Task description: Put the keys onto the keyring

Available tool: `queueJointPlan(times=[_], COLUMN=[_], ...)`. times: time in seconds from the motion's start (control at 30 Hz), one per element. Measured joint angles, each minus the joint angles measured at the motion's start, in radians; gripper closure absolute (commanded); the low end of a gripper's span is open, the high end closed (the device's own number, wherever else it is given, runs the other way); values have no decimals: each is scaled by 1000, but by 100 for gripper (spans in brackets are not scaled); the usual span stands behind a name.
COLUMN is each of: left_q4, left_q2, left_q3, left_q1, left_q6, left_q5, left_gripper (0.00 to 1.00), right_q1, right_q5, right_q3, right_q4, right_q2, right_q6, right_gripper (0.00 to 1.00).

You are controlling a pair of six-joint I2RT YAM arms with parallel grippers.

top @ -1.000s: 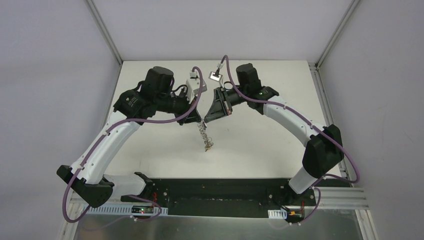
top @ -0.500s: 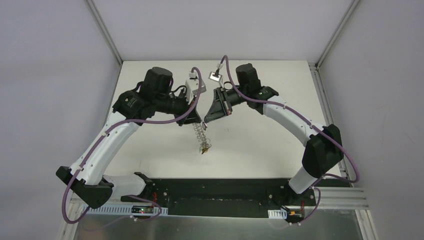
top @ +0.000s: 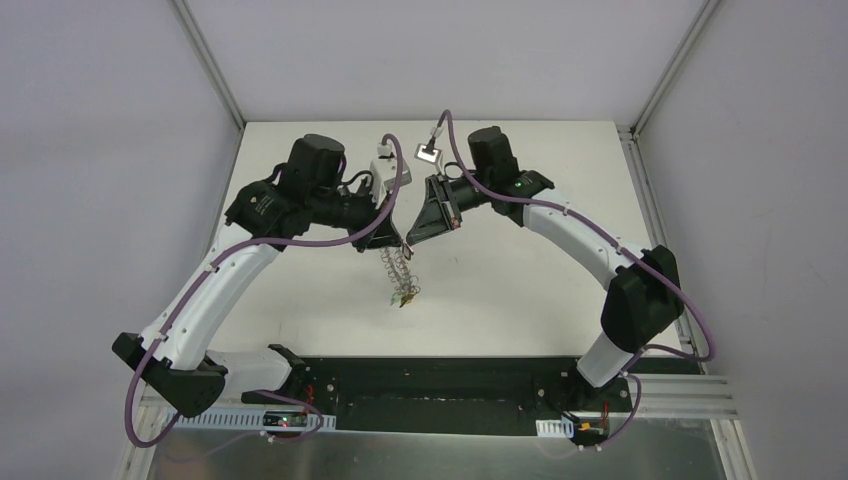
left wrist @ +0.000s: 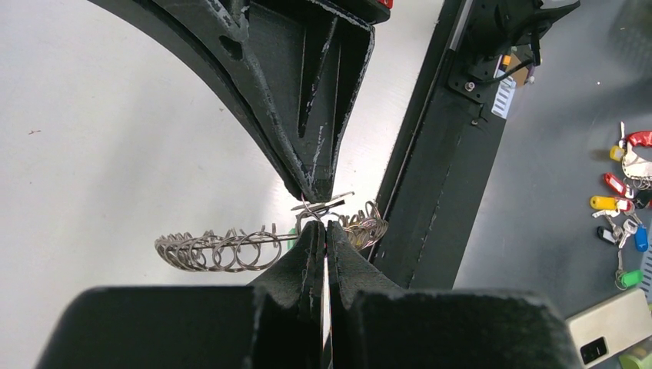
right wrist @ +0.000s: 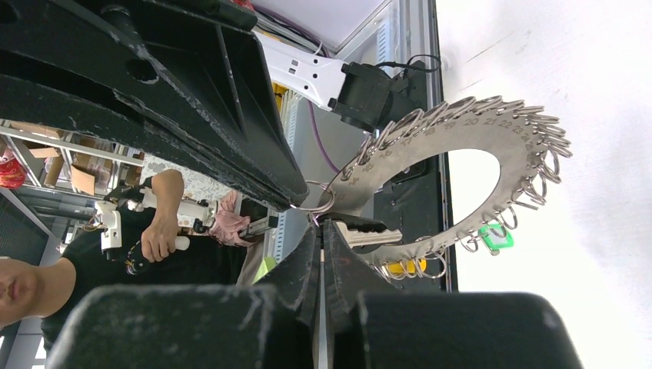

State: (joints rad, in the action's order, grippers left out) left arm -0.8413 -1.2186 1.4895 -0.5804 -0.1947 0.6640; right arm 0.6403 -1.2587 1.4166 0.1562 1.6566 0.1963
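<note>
Both grippers meet tip to tip above the middle of the table. My left gripper [top: 398, 241] [left wrist: 324, 224] is shut on the keyring [top: 398, 268], pinching one of its small wire rings [right wrist: 316, 197]. The keyring [right wrist: 469, 131] is a flat grey loop fringed with wire rings and hangs down from that grip. My right gripper [top: 410, 240] [right wrist: 320, 225] is shut on the black-headed key [right wrist: 375, 234], whose silver blade lies against the loop beside the pinched ring. A green key [right wrist: 494, 236] and a yellow-orange key [right wrist: 401, 267] hang from rings lower on the loop.
The black base rail [left wrist: 438, 154] runs along the table's near edge, below the hanging keyring. Several spare keys with coloured tags [left wrist: 624, 204] lie off the table, beyond the rail. A person [right wrist: 154, 231] stands outside the cell.
The hanging keyring has swung a little to the left, so its lower end with the keys sits further left. Both arms have hardly moved and both grips hold.
</note>
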Motion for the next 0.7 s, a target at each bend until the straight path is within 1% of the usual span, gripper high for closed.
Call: queueJointPlan(times=[0.7], left_q4=[14], left_q2=[0], left_q3=[-16], left_q1=[0], left_q6=[13], left_q5=[9], left_gripper=[100], right_q1=[34], right_q5=[57], right_q3=[54], right_q4=[117], right_q2=[10], right_q6=[-63], right_gripper=[100])
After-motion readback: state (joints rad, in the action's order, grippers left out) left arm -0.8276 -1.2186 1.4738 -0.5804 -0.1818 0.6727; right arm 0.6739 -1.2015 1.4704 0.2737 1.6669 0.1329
